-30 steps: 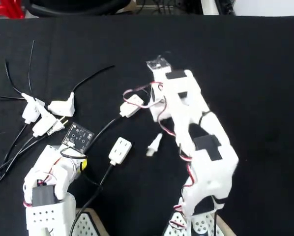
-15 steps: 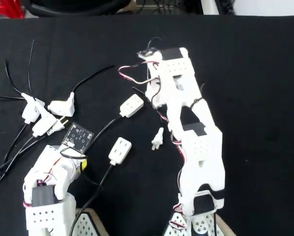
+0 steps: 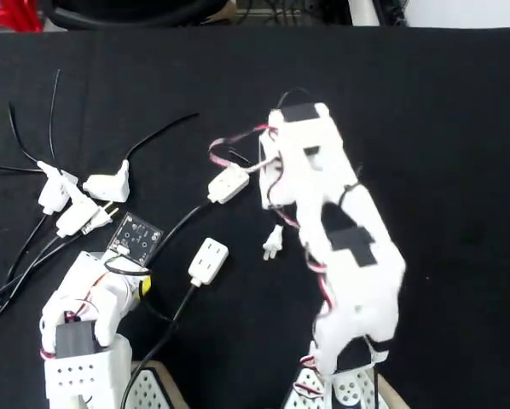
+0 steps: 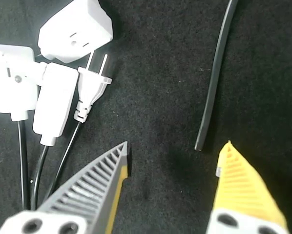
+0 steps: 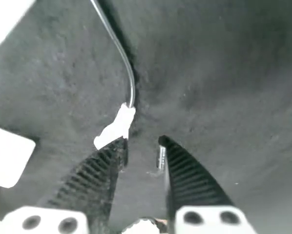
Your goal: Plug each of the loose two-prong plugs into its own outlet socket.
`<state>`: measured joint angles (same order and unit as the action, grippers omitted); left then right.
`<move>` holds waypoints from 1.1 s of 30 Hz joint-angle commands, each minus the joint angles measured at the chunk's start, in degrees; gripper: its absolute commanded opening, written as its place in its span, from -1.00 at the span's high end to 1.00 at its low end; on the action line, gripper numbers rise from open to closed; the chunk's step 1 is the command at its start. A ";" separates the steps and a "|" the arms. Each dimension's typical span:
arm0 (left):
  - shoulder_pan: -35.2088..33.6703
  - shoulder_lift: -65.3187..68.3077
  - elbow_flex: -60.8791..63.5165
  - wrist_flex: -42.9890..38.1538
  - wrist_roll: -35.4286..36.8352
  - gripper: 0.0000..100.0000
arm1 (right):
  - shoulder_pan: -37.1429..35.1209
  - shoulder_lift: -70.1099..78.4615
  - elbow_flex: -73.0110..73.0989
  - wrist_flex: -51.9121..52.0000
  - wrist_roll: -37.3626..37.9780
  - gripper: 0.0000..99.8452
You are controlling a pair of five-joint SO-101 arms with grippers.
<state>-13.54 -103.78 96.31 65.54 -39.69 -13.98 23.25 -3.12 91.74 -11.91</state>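
Right now the right hand [image 5: 141, 141] is only a little open. Its two dark fingers [image 5: 99, 173] stand a narrow gap apart, low over the black counter [image 3: 443, 128], with nothing between them. A small corded plug [image 5: 115, 127] lies just beside one fingertip; whether it touches, I cannot tell. A white block [image 5: 9, 156] lies off to that same side.

From above, the right arm [image 3: 332, 213] stretches from the near edge toward the far middle of the counter. A loose plug [image 3: 273, 243] lies just left of the arm. Two sockets on black cords lie further left: the far socket [image 3: 228, 183] close to the arm's red wires, the near socket [image 3: 208, 260] well apart from it.

The left hand [image 4: 176, 146] is wide open and holds nothing, its grey finger [image 4: 87, 190] and yellow finger [image 4: 241, 185] spread above bare counter. Beyond the grey finger is a cluster at the far left: a two-prong plug [image 4: 92, 85], a white adapter [image 4: 77, 29] touching its prongs, and two more white corded pieces [image 4: 55, 105] side by side. A loose black cord [image 4: 214, 78] ends just beyond the yellow finger.
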 commanded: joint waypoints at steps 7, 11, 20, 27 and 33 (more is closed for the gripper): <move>-0.57 -0.35 1.10 0.18 -0.26 0.42 | -4.75 -19.12 25.27 -17.58 -6.15 0.31; -0.57 -0.35 1.10 0.18 -0.26 0.42 | -4.40 -15.87 26.33 -21.45 -9.67 0.28; -0.57 -0.35 1.10 0.18 -0.26 0.42 | -4.92 -10.24 23.34 -25.14 -14.15 0.57; -0.57 -0.35 1.10 0.18 -0.26 0.42 | -7.12 -9.19 23.34 -25.05 -13.80 0.93; -0.57 -0.35 1.10 0.18 -0.26 0.42 | -6.95 -9.19 23.16 -25.05 -13.71 0.97</move>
<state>-13.54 -103.78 96.31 65.54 -39.69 -19.34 14.11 22.90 67.47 -25.27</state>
